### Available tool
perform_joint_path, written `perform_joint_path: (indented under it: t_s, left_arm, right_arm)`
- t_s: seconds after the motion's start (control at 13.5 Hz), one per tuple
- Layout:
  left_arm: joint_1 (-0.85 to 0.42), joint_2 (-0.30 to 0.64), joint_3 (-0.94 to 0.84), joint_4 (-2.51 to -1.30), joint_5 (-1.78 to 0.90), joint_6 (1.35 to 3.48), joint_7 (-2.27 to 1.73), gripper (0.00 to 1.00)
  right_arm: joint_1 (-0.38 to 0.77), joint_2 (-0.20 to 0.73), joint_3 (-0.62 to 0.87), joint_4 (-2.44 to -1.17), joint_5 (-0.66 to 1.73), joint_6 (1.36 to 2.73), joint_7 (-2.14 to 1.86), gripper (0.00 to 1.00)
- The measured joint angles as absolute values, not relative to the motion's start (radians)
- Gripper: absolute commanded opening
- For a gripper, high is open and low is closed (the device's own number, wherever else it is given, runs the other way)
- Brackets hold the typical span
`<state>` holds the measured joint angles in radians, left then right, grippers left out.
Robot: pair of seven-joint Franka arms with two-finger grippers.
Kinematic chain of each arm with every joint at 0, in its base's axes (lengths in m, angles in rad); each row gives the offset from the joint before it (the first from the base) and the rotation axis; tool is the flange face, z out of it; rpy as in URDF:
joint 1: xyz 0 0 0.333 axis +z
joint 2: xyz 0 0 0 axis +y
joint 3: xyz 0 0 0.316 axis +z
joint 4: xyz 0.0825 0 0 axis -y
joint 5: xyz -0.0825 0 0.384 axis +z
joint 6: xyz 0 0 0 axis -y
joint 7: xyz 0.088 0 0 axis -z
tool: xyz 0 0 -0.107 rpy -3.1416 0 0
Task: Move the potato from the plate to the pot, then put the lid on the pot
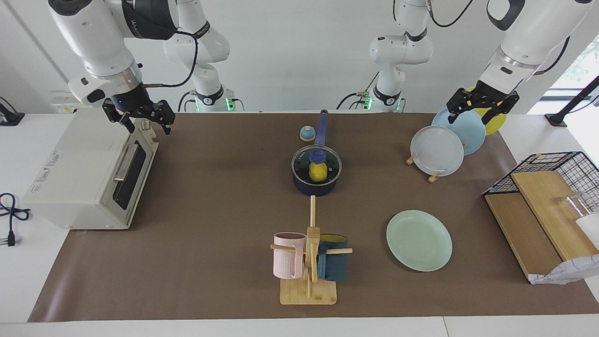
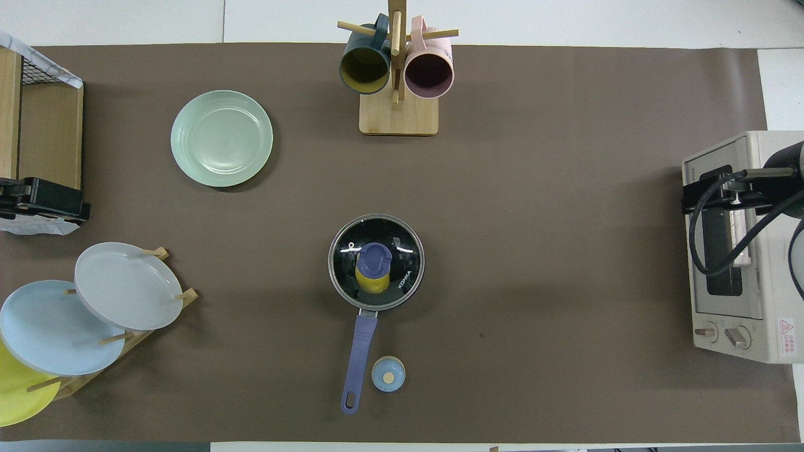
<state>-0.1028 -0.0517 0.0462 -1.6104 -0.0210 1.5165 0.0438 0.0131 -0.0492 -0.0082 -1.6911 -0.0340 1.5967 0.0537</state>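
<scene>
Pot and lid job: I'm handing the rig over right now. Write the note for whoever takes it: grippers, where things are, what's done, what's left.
Left gripper: open, holding nothing, raised near the upright plates in the rack at its end of the table.
Right gripper: open, holding nothing, raised over the toaster oven.
Potato: inside the pot, visible through the glass.
Lid: seated on the pot, knob up.
Plate: bare, farther from the robots than the pot.
Done: potato transferred, pot covered.
Left: nothing apparent; both arms wait clear of the pot.
</scene>
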Motion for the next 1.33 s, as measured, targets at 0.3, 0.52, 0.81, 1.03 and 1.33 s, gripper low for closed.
perform_joint_path:
  t_s: [0.3, 0.52, 0.81, 1.03, 1.33]
  left_arm:
    - [-0.103, -0.052, 0.046, -1.610, -0.021, 1.516, 0.044, 1.00]
    - [-0.103, -0.052, 0.046, -1.610, -0.021, 1.516, 0.044, 1.00]
    - [-0.103, -0.052, 0.046, -1.610, -0.021, 1.516, 0.044, 1.00]
    - [-0.103, -0.052, 0.046, -1.610, -0.021, 1.516, 0.044, 1.00]
    - [-0.102, -0.052, 0.046, -1.610, -0.021, 1.516, 0.044, 1.00]
  right_arm:
    - [0.013, -0.049, -0.006, -1.690, -0.034, 1.597, 0.054, 1.00]
    - [0.010, -0.049, -0.007, -1.687, -0.034, 1.597, 0.054, 1.00]
    - [0.009, -0.006, -0.008, -1.663, -0.034, 1.565, 0.054, 1.00]
    - [0.008, 0.017, -0.010, -1.626, -0.034, 1.535, 0.054, 1.00]
    - [0.007, 0.017, -0.010, -1.616, -0.034, 1.529, 0.054, 1.00]
